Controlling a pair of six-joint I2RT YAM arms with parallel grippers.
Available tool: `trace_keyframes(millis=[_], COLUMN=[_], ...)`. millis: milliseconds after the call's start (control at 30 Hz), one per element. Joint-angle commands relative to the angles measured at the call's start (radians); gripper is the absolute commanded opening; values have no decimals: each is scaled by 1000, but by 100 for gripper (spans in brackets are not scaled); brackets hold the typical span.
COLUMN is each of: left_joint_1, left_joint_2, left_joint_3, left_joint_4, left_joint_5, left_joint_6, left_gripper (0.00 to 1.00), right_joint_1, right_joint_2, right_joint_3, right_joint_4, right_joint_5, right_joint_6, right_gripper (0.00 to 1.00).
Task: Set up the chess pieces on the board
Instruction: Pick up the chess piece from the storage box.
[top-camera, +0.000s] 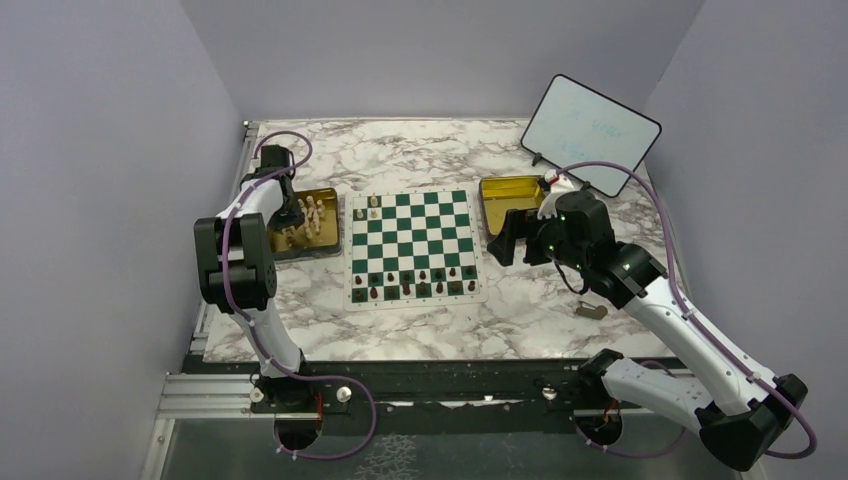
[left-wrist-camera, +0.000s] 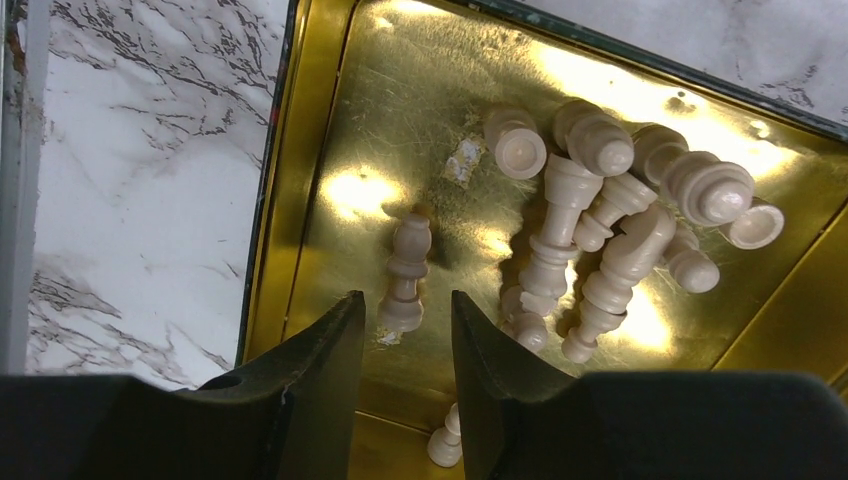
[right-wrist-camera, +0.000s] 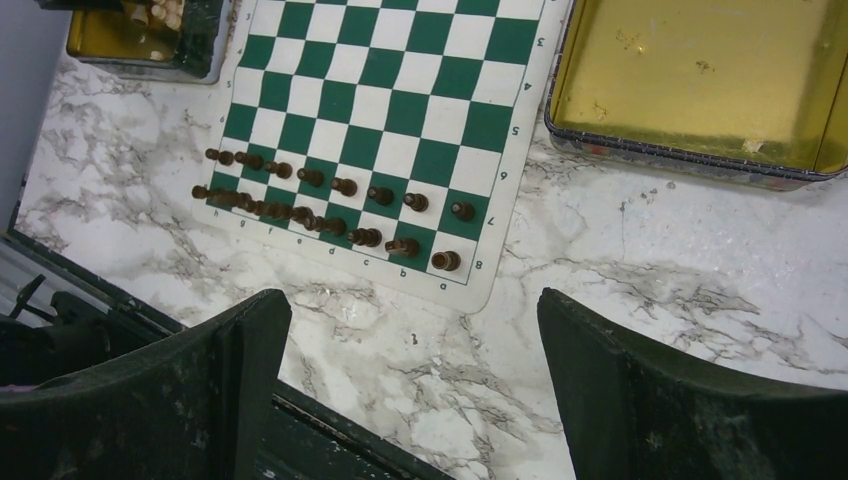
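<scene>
**Fingers astride a cream piece in the left tray**

Nearest on the marble worktop (top-camera: 520, 320), a small tan object (top-camera: 592, 310) lies to the right of the board (top-camera: 420, 230). Dark chess pieces (right-wrist-camera: 344, 186) stand in the board's two near rows. The letters a to h are printed along that near border. Digits run up the right border, with 8, 7, 6 and 5 readable from the near corner.

The right fingers (right-wrist-camera: 255, 350) are spread wide and hold nothing. They hover just right of the board, by the near end of the right gold tray (right-wrist-camera: 700, 70).

Farther back, three cream chess pieces (top-camera: 373, 207) stand at the board's far left corner. The rest lie heaped in the left gold tray (left-wrist-camera: 330, 90), just left of the board, most of them on their sides.

The left fingers (left-wrist-camera: 345, 325) reach down into that tray. They are parted, with one cream piece between their tips, and a little gap shows on either side, so it is not clamped.

Farthest right, a tilted whiteboard (top-camera: 590, 132) carries pale blue marks too faint to read.
</scene>
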Motion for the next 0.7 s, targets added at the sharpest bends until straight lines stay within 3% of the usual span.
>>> trace_keyframes(millis=[0, 367, 667], left_joint_1=[15, 18, 18], left_joint_2=[22, 64, 53], left_joint_3=[22, 9, 13], left_joint_4=[20, 44, 43], left_joint_5=[9, 54, 71], left_joint_6=[16, 27, 37], left_gripper=[39, 36, 18], right_joint_1=[6, 6, 6], right_joint_2=[-4, -26, -28], right_joint_3=[6, 1, 3], right_joint_4=[7, -16, -19], right_joint_5=[-2, 33, 30], right_joint_6=[-8, 1, 11], right_gripper=[100, 100, 100])
